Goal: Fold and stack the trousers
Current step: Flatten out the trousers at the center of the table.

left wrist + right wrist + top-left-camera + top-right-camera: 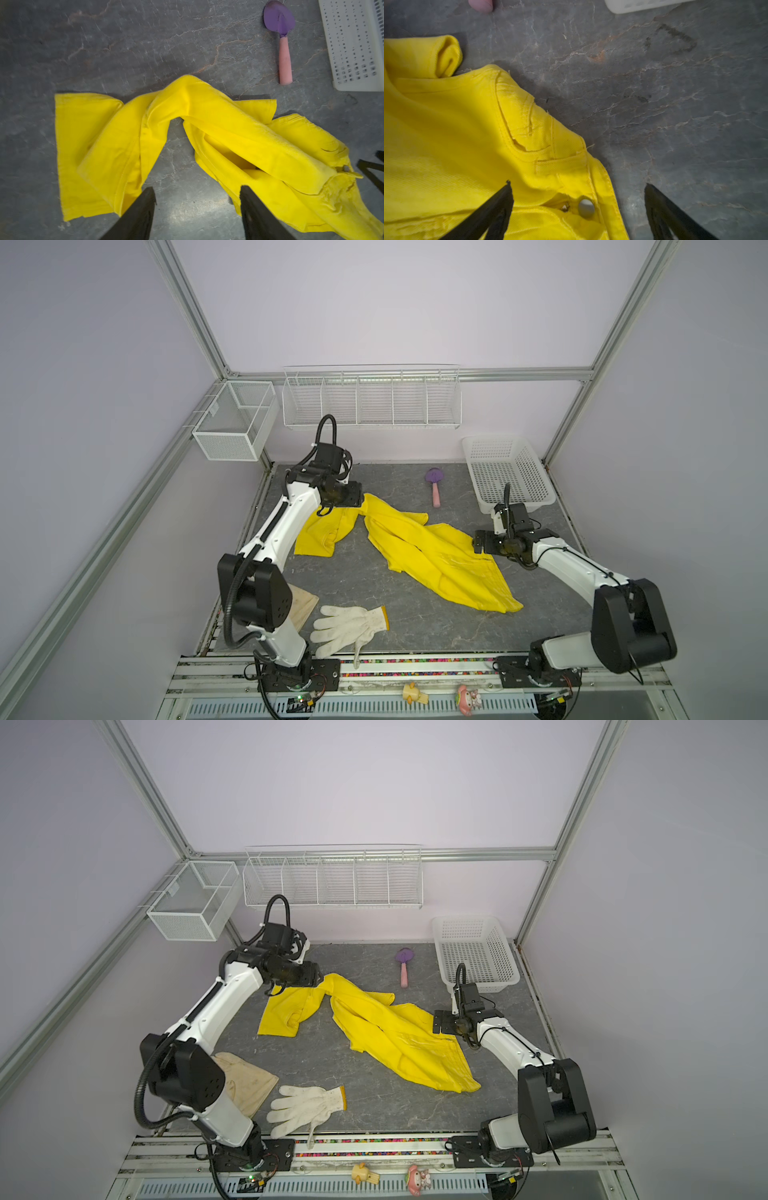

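Left gripper [196,187] fingers apart above the trousers [415,547], right gripper [577,183] fingers apart over their waistband button [586,207], trousers rumpled mid-table, spade [434,485] at twelve o'clock, basket [494,438] at two, knit glove [349,624] at seven, cream glove [303,605] half hidden by left arm [286,526]

You have plain pale lilac walls [395,302] around you, edged by aluminium rails [519,374], under soft, even light. The tabletop [374,589] is dark grey and marbled. A white divided wire rack [374,406] hangs on the back wall, with a white mesh box [226,443] beside it in the left corner, and a white perforated basket [536,475] sits at the far right.
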